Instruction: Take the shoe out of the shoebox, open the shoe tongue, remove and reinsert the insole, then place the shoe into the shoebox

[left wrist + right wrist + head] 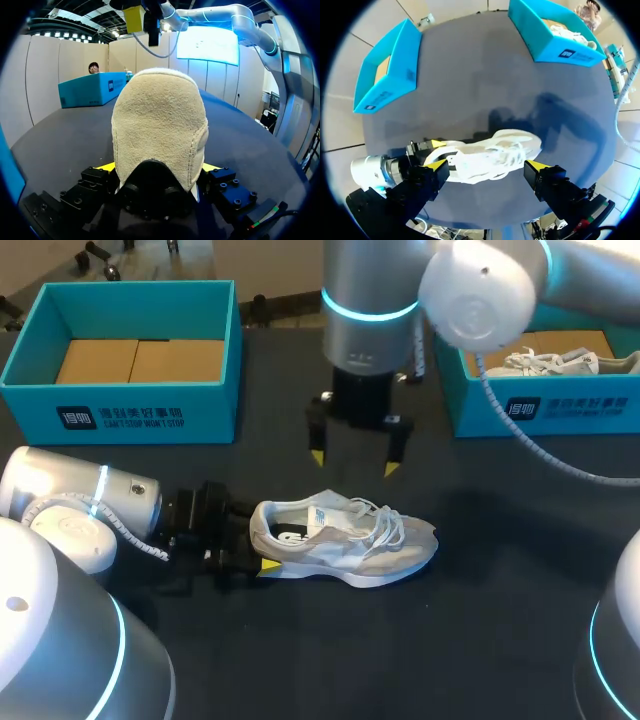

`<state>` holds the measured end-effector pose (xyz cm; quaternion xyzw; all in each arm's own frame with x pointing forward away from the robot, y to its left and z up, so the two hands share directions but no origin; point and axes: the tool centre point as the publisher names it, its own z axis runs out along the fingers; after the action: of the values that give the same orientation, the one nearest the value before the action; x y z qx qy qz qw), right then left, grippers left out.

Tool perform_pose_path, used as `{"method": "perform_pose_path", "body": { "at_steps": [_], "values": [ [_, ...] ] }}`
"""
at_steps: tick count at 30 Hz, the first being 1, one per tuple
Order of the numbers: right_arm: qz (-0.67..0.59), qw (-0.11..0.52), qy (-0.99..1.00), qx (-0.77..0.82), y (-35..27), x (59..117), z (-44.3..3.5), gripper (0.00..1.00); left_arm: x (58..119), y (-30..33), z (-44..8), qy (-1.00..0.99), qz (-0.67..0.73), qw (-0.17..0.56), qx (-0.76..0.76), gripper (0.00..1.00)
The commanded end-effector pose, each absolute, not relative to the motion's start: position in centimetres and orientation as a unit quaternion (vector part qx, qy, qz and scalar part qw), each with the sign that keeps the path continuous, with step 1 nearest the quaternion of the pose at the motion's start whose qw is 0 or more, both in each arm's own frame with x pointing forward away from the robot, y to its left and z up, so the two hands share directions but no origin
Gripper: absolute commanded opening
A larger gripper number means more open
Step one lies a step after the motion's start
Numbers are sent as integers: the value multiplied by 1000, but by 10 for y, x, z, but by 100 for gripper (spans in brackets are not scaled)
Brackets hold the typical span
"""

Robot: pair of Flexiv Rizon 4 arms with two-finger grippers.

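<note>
A white and grey sneaker (345, 540) lies on its sole in the middle of the dark table, toe toward the right. My left gripper (262, 546) is shut on its heel, lying low on the table. In the left wrist view the suede heel (160, 125) fills the gap between the yellow fingertips (106, 167). My right gripper (354, 462) hangs open above and behind the sneaker with nothing in it. In the right wrist view the sneaker (492, 152) lies below that gripper (486, 167), between its spread tips.
An empty blue shoebox (120, 415) with a cardboard floor stands at the back left. A second blue shoebox (545, 408) at the back right holds another white sneaker (550, 362). My right arm's cable (540, 455) loops in front of that box.
</note>
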<state>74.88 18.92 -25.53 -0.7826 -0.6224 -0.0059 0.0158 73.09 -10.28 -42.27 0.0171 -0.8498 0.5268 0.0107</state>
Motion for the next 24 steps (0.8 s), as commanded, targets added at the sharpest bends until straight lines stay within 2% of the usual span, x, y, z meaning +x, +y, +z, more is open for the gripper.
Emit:
{"method": "perform_pose_path", "body": {
  "at_steps": [1,14,24],
  "values": [
    [-6,5,-617,-787,213,739,-261,100,731,-104,-423,-851,525,12,17,0],
    [23,-29,-606,-795,246,716,-261,100,731,-104,-423,-851,525,12,17,0],
    [40,-61,-602,-795,244,705,-282,100,731,-104,-423,-851,525,12,17,0]
  ]
}}
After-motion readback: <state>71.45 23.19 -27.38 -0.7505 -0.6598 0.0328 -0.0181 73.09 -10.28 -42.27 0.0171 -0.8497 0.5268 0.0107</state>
